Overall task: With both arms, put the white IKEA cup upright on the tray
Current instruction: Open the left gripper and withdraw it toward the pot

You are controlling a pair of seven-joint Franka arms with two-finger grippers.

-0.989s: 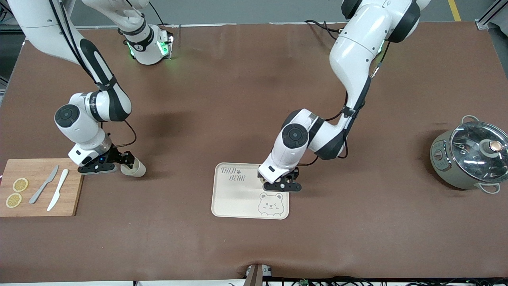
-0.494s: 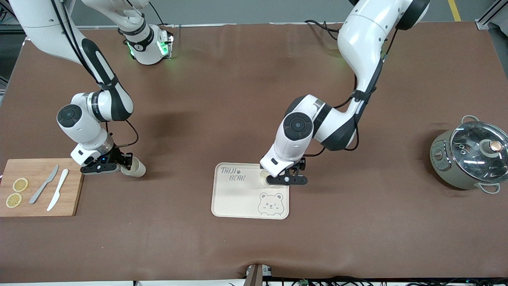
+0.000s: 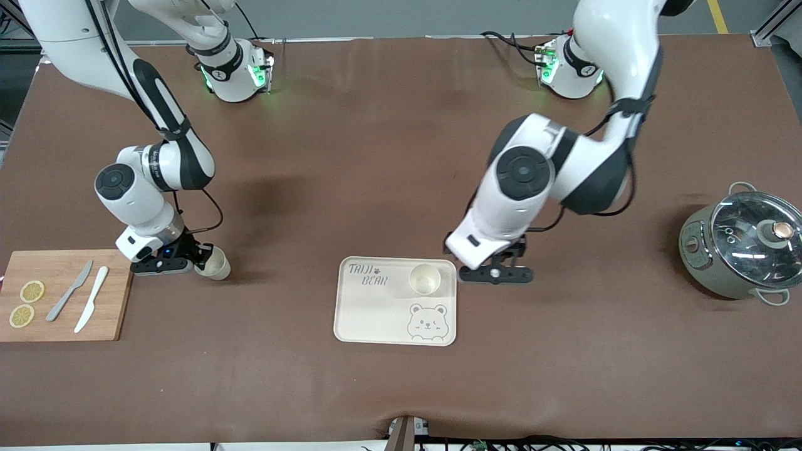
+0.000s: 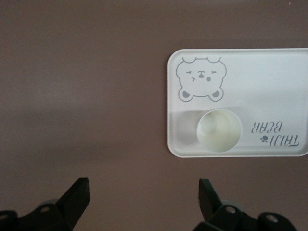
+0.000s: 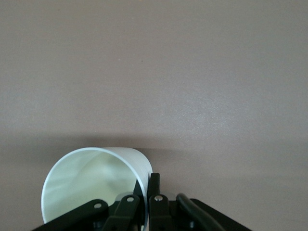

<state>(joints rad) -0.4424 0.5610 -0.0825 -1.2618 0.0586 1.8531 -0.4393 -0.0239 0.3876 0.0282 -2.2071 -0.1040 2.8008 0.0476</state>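
Observation:
A white cup (image 3: 424, 279) stands upright on the cream bear tray (image 3: 369, 313), at the corner toward the left arm's base. My left gripper (image 3: 495, 274) is open and empty over the bare table just beside that corner. The left wrist view shows its spread fingers (image 4: 77, 195), the cup (image 4: 219, 130) and the tray (image 4: 269, 82). My right gripper (image 3: 199, 258) is shut on the rim of a second white cup (image 3: 216, 265), tilted on its side low over the table beside the cutting board. The right wrist view shows the fingers (image 5: 154, 190) pinching this cup's wall (image 5: 86, 187).
A wooden cutting board (image 3: 116, 300) at the right arm's end carries two knives (image 3: 81, 297) and two lemon slices (image 3: 26, 304). A grey pot with a glass lid (image 3: 742, 247) stands at the left arm's end.
My left gripper let go of the cup on the tray, rose and drew off toward the left arm's end. The right gripper shifted slightly and closed on its cup's rim.

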